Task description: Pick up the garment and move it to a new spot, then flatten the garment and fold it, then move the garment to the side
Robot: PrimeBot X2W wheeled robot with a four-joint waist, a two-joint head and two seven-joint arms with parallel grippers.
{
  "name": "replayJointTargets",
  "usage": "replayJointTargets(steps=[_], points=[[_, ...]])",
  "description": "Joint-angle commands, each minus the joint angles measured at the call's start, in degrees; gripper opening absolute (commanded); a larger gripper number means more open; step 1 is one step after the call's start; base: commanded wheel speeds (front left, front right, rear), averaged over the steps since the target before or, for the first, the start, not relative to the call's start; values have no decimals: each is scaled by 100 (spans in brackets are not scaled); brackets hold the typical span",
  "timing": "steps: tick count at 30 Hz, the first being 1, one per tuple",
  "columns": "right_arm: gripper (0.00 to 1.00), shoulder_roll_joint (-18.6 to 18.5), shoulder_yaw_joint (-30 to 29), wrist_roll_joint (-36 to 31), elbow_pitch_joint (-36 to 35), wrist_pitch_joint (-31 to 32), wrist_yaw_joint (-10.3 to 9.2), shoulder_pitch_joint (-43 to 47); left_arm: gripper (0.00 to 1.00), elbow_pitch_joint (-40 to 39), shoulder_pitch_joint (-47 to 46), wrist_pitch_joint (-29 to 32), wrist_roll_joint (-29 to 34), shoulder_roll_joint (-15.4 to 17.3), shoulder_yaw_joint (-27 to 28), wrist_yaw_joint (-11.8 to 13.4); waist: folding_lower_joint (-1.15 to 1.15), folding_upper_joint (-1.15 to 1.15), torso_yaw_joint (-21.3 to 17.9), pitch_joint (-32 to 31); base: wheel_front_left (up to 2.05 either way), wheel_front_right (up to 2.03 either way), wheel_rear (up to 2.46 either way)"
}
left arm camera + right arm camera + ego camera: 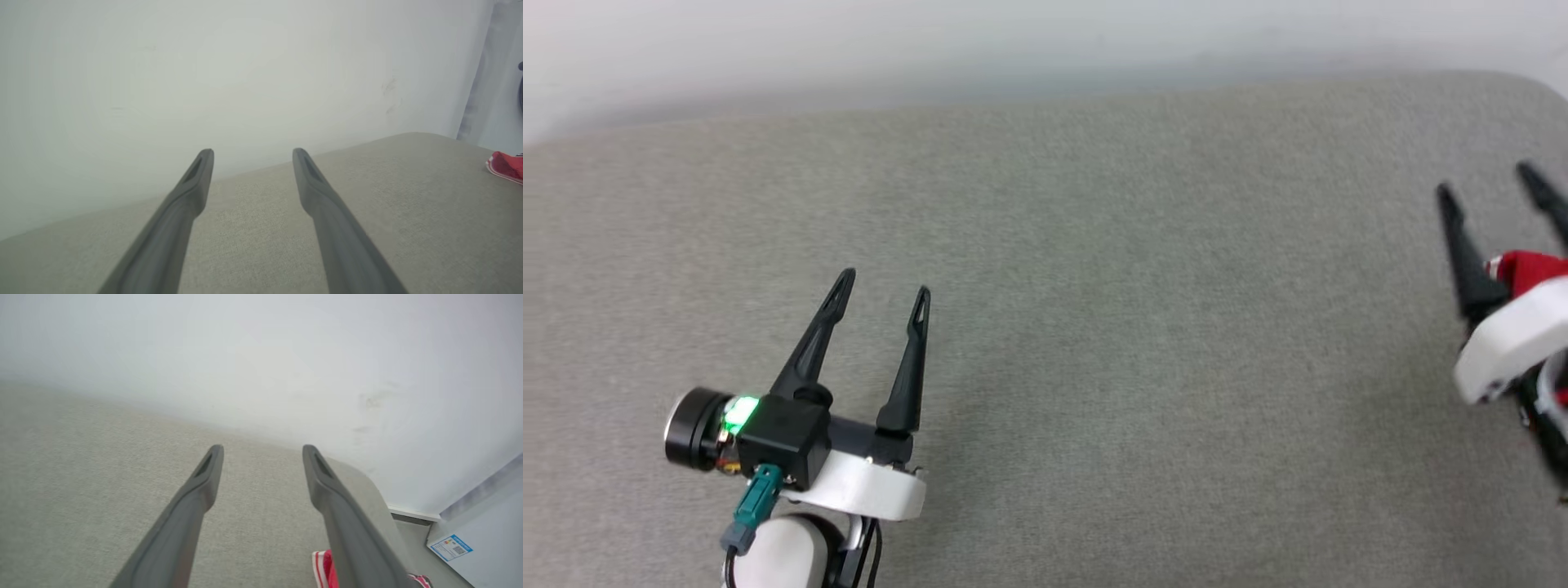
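Left gripper (885, 283): two long dark fingers spread apart, nothing between them, over the left-middle of the surface.
Right gripper (1485, 180): fingers apart too, empty, at the far right, just above the garment.
Garment (1531, 269): red jersey T-shirt with red-and-white striped trim. Only a corner shows, lying at the surface's right edge, free of both grippers.
Surface (1094, 343): grey woven-fabric padded top with rounded corners.
Wall (1013, 33): plain white, behind.
Progress: the garment sits off to the side, so the last step looks done. Whether it is folded cannot be told.
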Motion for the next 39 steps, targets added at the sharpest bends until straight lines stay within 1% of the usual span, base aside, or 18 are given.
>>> replayJointTargets(steps=[1, 3, 4, 5, 7, 10, 14, 19, 26, 39], points=[[100, 161, -56, 80, -122, -132, -11, 237, 100, 29, 128, -12, 0, -69, 45, -25, 2, 0, 182, -218, 0, 0, 0], [100, 432, -66, 118, -242, -359, -9, 489, 100, 58, 246, -12, -4, -128, 109, -45, 2, 0, 255, -331, 0, 0, 0], [100, 822, -138, 232, -328, -793, -10, 932, 100, 133, 457, -12, -19, -249, 238, -60, 2, 0, 335, -502, 0, 0, 0], [100, 938, -170, 230, -333, -961, -10, 1049, 100, 159, 521, -12, -78, -306, 311, -46, 2, 0, 355, -546, 0, 0, 0], [100, 1166, -208, 199, -247, -1299, -9, 1274, 100, 184, 618, -12, -69, -362, 405, -97, 2, 0, 394, -608, 0, 0, 0], [100, 1376, -239, 269, -32, -1752, -9, 1540, 100, 223, 754, -12, -68, -447, 512, -156, 2, 0, 449, -682, 0, 0, 0], [100, 1475, -30, 142, 308, -2252, -8, 1780, 100, 307, 839, -12, -45, -537, 656, -250, 2, 0, 504, -723, 0, 0, 0], [100, 1549, 157, 159, 665, -2552, -9, 1865, 100, 351, 905, -12, -17, -637, 860, -302, 2, 0, 520, -720, 0, 0, 0], [100, 1597, 249, 133, 820, -2689, -9, 1731, 100, 398, 901, -12, 46, -738, 1008, -387, 2, 0, 511, -699, 0, 0, 0], [100, 1632, 116, 54, 843, -2784, -9, 1633, 100, 380, 903, -12, 171, -826, 1118, -538, 2, 0, 519, -714, 0, 0, 0]])
